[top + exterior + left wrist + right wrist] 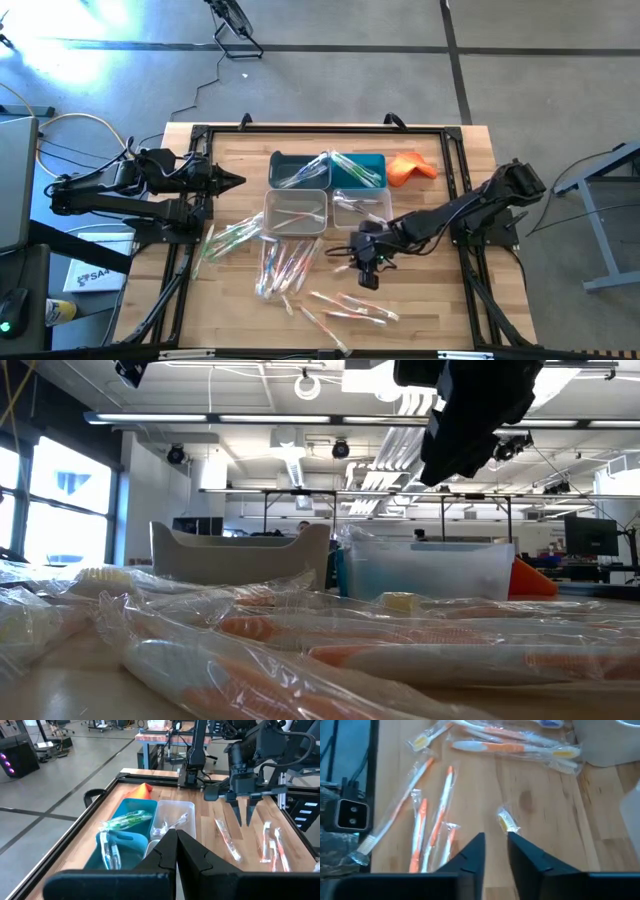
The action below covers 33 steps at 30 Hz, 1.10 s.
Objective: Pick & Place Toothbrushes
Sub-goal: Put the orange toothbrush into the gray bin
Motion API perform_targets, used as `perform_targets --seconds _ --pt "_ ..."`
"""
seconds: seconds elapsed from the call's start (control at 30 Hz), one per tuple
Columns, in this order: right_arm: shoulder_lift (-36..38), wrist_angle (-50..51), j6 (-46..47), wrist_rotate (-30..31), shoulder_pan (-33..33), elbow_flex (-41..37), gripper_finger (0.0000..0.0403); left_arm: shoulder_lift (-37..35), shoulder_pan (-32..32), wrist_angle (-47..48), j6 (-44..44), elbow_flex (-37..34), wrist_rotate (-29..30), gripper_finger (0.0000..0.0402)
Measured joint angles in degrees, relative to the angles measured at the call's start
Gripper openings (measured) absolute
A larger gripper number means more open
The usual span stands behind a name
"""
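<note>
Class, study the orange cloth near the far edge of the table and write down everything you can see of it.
The orange cloth is a small, bright orange piece of soft-looking fabric, crumpled into a peaked heap rather than spread flat. It lies on the wooden table near the far edge, just beside the teal rectangular bin. From table height only its pointed edge shows past a clear bin. No gripper touches it.

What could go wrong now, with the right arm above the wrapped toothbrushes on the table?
The right gripper hangs empty, its fingers slightly apart, over bare wood; it may close beside a toothbrush. The toothbrushes overlap, so two may lift together. Their clear wrappers may slip from the fingers.
</note>
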State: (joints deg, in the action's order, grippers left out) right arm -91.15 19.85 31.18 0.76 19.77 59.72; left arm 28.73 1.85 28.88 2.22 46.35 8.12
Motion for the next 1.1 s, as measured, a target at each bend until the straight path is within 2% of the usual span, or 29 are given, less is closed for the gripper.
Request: perform_targets --seconds 0.13,0.27,0.53,1.1 --pt "0.0 3.3 -1.09 0.57 0.0 0.02 0.0123 0.0 0.0 0.0 0.0 0.0 0.0 0.0" --pt "-0.41 7.19 -5.24 0.87 -0.02 0.02 0.0147 0.0 0.0 0.0 0.0 0.0 0.0 0.0" --pt "-4.03 10.97 -6.09 0.66 0.03 -0.02 0.0146 -0.01 0.0 0.0 0.02 0.0 0.0 0.0" --pt "-11.32 12.15 -5.92 0.61 0.09 0.0 0.0145 0.0 0.0 0.07 0.02 0.0 0.0 0.0"
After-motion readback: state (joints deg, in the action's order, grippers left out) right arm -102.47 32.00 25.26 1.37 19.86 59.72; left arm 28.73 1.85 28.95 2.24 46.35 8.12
